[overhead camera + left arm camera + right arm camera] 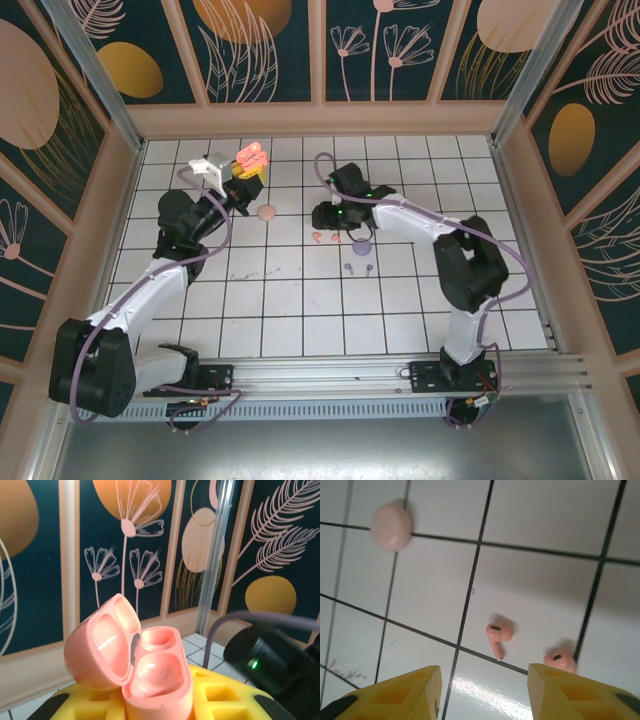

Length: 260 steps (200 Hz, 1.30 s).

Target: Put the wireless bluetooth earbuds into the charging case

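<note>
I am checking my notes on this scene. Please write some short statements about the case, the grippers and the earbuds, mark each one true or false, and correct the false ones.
1. The left gripper holds a coral case with its lid open. True.
2. Both wells of the case hold earbuds. False: both wells are empty.
3. The right gripper is shut on one earbud. False: it is open, and two coral earbuds lie loose on the table.
4. A pale pink round object lies on the table. True.
</note>
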Each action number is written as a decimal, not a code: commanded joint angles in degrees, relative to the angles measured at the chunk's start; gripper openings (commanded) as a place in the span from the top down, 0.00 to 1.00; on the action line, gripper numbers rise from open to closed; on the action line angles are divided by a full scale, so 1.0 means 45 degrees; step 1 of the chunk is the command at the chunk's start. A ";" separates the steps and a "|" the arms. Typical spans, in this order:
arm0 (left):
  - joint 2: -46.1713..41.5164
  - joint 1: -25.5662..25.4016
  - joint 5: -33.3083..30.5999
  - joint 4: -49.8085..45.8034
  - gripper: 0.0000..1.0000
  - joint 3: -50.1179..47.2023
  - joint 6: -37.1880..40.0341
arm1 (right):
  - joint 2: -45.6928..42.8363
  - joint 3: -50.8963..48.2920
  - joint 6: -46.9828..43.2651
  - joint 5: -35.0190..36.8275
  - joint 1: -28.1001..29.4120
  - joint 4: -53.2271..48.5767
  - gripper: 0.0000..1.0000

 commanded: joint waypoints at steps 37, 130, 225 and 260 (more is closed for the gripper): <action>-0.0409 -0.0101 -0.2698 0.3089 1.00 -0.0836 -0.0350 | 0.2205 0.2640 0.2583 0.2752 0.0826 -0.2416 0.53; -0.0378 -0.0096 -0.3578 0.4679 1.00 -0.1384 -0.0814 | 0.3912 0.4435 0.2784 0.3260 0.1210 -0.3609 0.51; -0.0220 -0.0104 -0.3481 0.4302 1.00 -0.1182 -0.0515 | 0.4542 0.4778 0.2784 0.3517 0.1369 -0.3853 0.52; -0.0219 -0.0104 -0.3520 0.4220 1.00 -0.1205 -0.0435 | 0.4696 0.4893 0.2759 0.3458 0.1447 -0.3890 0.54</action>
